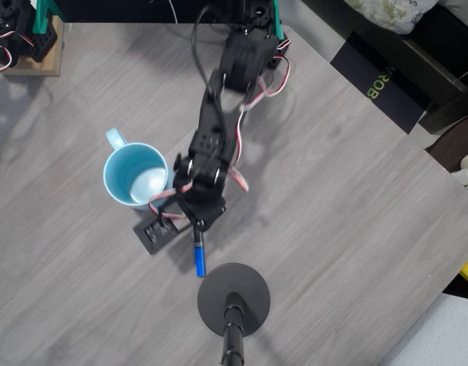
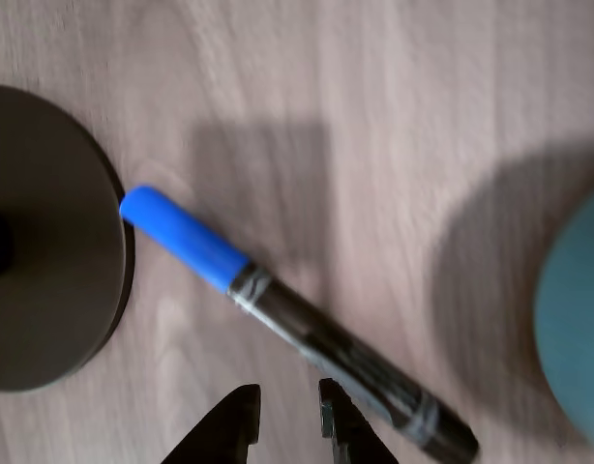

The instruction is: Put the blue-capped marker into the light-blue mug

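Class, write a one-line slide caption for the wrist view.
Gripper poised above the blue-capped marker lying on the table, beside a black round base.

Marker [image 1: 198, 254] btwn mug [image 1: 135, 174] & stand base [image 1: 234, 299].

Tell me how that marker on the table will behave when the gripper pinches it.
The marker looks like a stiff, slim, round barrel lying flat on the table, so it may roll if nudged sideways. Its smooth surface could slip between the fingers. It looks light, so the gripper should probably lift it easily.
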Available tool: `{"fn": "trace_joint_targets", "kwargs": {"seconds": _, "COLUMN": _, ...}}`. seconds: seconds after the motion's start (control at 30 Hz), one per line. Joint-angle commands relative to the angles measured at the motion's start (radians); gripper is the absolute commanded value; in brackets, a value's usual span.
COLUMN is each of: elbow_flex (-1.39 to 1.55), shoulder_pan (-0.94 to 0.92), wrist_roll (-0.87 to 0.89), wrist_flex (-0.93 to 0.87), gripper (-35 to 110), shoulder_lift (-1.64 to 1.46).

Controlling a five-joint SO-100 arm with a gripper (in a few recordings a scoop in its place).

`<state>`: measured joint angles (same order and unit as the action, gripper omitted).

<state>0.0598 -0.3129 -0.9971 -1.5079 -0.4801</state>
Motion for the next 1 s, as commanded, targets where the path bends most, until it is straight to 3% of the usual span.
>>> {"fn": "trace_joint_targets", "kwargs": {"seconds": 0.0, "elbow_flex": -0.287, "shoulder_pan": 0.003, "wrist_roll": -0.025, "wrist_flex": -0.028, "gripper": 10, "shoulder_lift": 0.083}}
{"fn": "trace_joint_targets", "kwargs": {"seconds": 0.37, "elbow_flex": -0.287, "shoulder_pan": 0.015, "wrist_roll": -0.222, "wrist_flex": -0.044, "gripper": 11, "shoulder_lift": 0.187}}
{"fn": "trace_joint_targets", "kwargs": {"seconds": 0.97, "elbow_flex": -0.287, "shoulder_pan": -0.026, "wrist_roll": -0.314, "wrist_flex": -0.052, "gripper": 13, "shoulder_lift": 0.259}}
